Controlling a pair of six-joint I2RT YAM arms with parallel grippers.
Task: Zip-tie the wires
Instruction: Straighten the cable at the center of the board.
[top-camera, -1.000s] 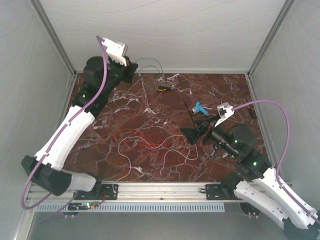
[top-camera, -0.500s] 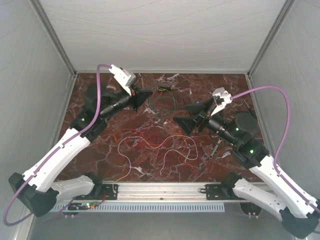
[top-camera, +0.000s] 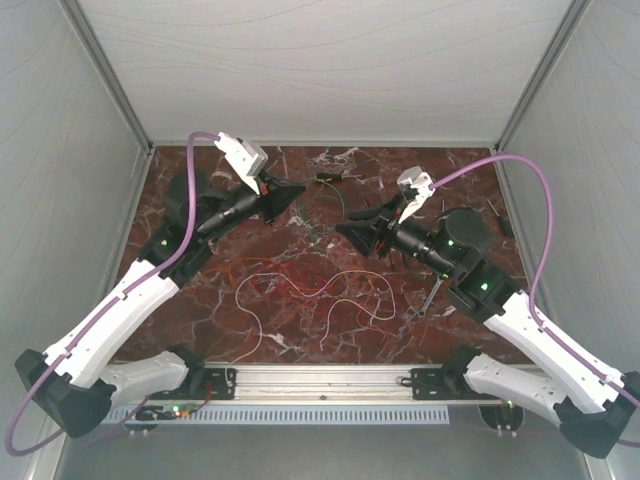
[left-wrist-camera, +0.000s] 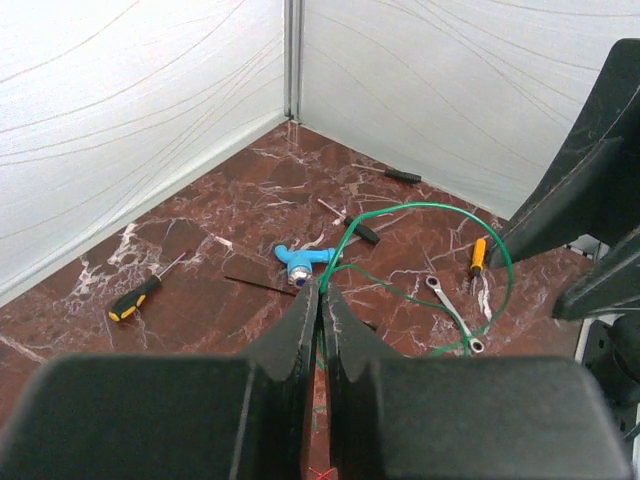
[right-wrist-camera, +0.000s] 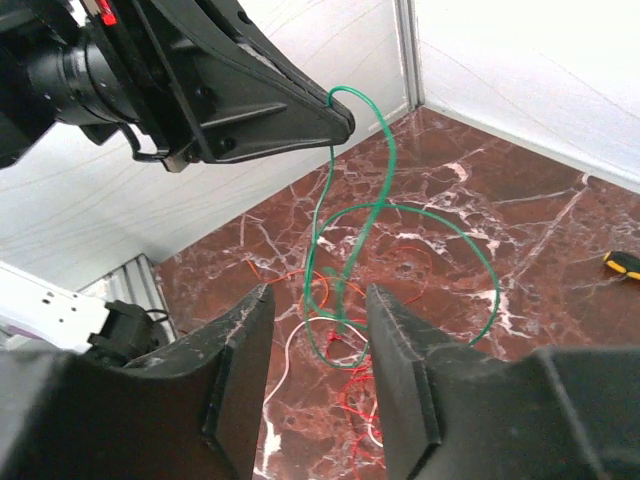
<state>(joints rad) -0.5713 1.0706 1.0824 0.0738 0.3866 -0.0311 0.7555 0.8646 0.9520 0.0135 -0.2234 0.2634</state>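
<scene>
Left gripper (left-wrist-camera: 321, 285) clamped shut on green wire (right-wrist-camera: 326, 190), holding it up in the air. Right gripper (right-wrist-camera: 318, 292) jaws partly apart, pointed at the dangling loop, nothing gripped.

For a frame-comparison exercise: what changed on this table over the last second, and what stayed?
The left gripper, shut on the green wire, swung across from the back toward the centre. The right gripper lifted and moved left, its open jaws narrowing around that wire. The red and white wires and the wrench lay unmoved.
</scene>
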